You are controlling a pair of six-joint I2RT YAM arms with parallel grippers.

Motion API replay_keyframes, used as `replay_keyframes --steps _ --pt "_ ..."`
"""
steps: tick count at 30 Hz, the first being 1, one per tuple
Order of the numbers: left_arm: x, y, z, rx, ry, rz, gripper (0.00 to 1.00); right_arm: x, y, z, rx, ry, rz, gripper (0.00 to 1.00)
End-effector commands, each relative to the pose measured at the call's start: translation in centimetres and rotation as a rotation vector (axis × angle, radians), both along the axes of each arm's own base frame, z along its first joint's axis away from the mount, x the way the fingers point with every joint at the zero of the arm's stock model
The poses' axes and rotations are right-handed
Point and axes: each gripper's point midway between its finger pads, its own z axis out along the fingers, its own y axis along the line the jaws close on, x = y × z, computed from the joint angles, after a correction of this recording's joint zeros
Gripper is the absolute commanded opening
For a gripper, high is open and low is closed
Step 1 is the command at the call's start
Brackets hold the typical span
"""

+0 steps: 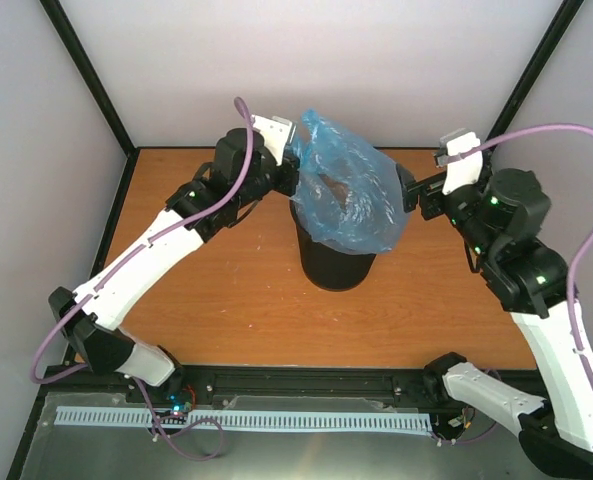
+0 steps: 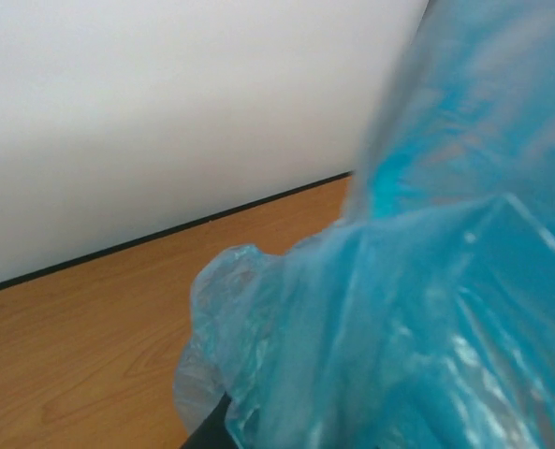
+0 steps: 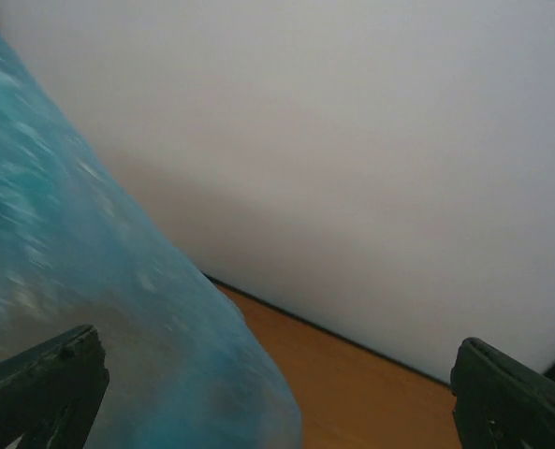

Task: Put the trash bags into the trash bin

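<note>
Blue trash bag [image 2: 399,327] film fills the left wrist view, very close. From above, the bag sits puffed up on top of the trash bin [image 1: 334,265]. Its long side runs from a pointy tip above the bin's far left down to the bin's near right. The left gripper [image 1: 294,152] pinches the bag at the bin's left. The right gripper [image 3: 275,374] is at the bin's right, fingers [image 3: 52,383] wide apart, holding nothing. The bin stands upright on the table [image 1: 236,300].

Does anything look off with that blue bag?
The bag sits askew. It is heaped over the mouth of the bin rather than tucked inside, with one corner poking up at the jaws of the left arm. Nothing looks torn or spilled.
</note>
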Motion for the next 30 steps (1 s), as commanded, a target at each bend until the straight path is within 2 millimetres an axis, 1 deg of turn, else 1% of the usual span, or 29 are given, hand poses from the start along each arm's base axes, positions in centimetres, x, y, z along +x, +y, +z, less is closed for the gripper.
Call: replay_keyframes --steps 1,5,6,7,9,10,11,13,18,19,23,24,25,30 --pt "-1.3 1.2 2.8 -0.063 -0.093 -0.017 0.01 2.2 -2.4 -1.0 0.068 -0.017 -0.127 0.99" --pt "-2.7 2.0 4.1 -0.091 -0.137 -0.033 0.01 4.0 -5.1 -2.7 0.085 0.000 -0.233 0.96" --pt "-2.9 2.1 4.4 -0.097 -0.149 -0.036 0.01 4.4 -5.5 -3.3 0.090 0.017 -0.240 0.95" --pt "-3.1 2.2 4.5 -0.102 -0.158 -0.040 0.01 4.9 -6.4 -3.9 0.102 0.038 -0.254 0.95" --pt "-3.5 2.2 4.3 -0.107 -0.166 -0.054 0.01 5.6 -6.9 -5.4 0.127 0.080 -0.233 0.95" --pt "-3.6 2.1 4.2 -0.112 -0.167 -0.062 0.01 5.8 -6.8 -6.4 0.139 0.100 -0.209 0.95" --pt "-3.6 2.0 3.9 -0.113 -0.164 -0.067 0.01 5.9 -6.2 -7.2 0.152 0.113 -0.157 0.94" --pt "-3.5 1.9 3.7 -0.114 -0.162 -0.070 0.01 6.1 -5.7 -8.3 0.166 0.117 -0.109 0.94" --pt "-3.4 1.8 3.5 -0.112 -0.161 -0.067 0.01 6.9 -5.3 -11.0 0.143 0.164 -0.085 0.92" --pt "-3.4 1.9 3.5 -0.114 -0.162 -0.067 0.01 6.9 -4.9 -11.9 0.143 0.180 -0.067 0.92" --pt "-3.8 2.1 3.8 -0.124 -0.191 -0.075 0.01 6.7 -4.3 -13.1 0.123 0.184 -0.024 0.91" --pt "-3.9 2.2 3.7 -0.124 -0.193 -0.074 0.01 6.6 -4.1 -13.2 0.120 0.180 -0.014 0.91" --pt "-4.0 2.3 4.4 -0.141 -0.219 -0.072 0.01 6.5 -4.0 -13.3 0.115 0.177 -0.006 0.91" --pt "-4.1 2.5 4.8 -0.143 -0.234 -0.065 0.01 6.2 -2.9 -14.0 0.096 0.206 0.068 0.90"
